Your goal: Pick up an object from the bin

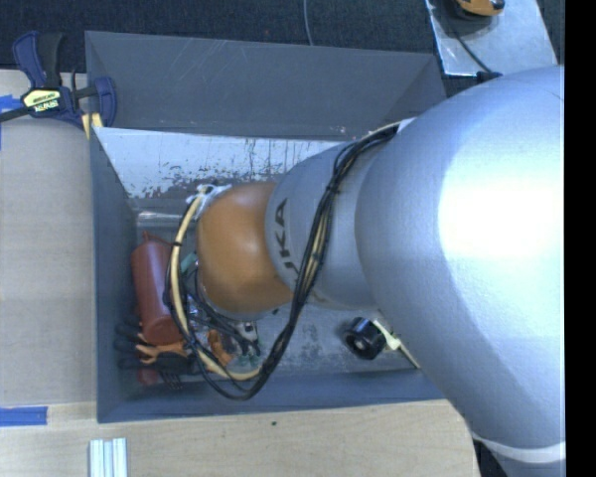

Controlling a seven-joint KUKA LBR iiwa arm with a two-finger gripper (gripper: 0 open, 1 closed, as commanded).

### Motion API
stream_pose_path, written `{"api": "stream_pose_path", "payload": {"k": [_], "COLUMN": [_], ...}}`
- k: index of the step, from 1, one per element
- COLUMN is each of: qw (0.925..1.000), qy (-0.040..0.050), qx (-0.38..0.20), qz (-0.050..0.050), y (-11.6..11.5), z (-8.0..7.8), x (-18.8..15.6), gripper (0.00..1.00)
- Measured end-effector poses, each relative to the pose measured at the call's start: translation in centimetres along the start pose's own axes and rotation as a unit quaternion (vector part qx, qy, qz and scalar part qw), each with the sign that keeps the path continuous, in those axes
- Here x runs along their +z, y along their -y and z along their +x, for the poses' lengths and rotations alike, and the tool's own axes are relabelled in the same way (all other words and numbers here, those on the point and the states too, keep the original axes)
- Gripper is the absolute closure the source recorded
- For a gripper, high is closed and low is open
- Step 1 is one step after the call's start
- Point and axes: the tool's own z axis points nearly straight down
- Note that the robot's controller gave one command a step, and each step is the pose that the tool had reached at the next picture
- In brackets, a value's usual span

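The pincer (223, 338) sits low in the grey bin (278, 87), under the arm's orange cover (240, 246) and a tangle of cables (313, 256). Whether it is open or closed cannot be told, since the cover and the wiring hide its working end, and nothing can be seen gripped in it.

The nearest thing is a dark red cylinder (151, 284) lying just to the pincer's left, along the bin's left wall. Below that cylinder, also left of the pincer, lies a small heap of black pronged pieces (141, 348) with something orange among them. A small black-and-yellow object (364, 338) lies well apart to the pincer's right, close to the arm's big silver link.

The likeliest trouble is a bad grasp on the cylinder. It lies close to the wall, so there may be little room on its far side, and it could roll or be pushed against the wall instead of being caught. The heap could snag or come up along with it. The slack cable loop hanging below the pincer may also catch on the loose pieces.
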Motion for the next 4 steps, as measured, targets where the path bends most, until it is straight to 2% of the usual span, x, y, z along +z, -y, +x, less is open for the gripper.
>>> {"api": "stream_pose_path", "payload": {"k": [4], "qw": [1.0000], "qy": [0.0000], "qx": [0.000], "qz": [0.000], "y": [0.00], "z": [0.00], "x": [0.00], "gripper": [1.00]}}
